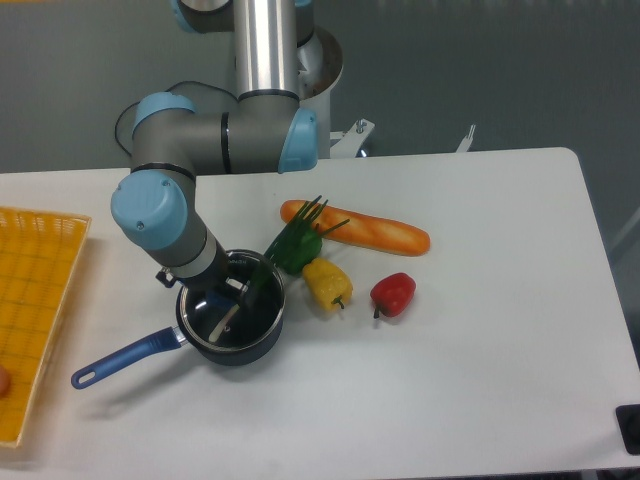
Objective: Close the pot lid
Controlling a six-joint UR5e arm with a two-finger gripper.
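Gripper (228, 298) down over pot (232, 325), grip unclear, lid (230, 315) on rim, green pepper (296, 248) just beside.

A white table (480, 380) stands before a plain grey wall (500, 70).

Bright, even overhead light; soft short shadows under the peppers (393, 294) at centre frame. Glare on the lid (231, 315). Slightly soft focus throughout.
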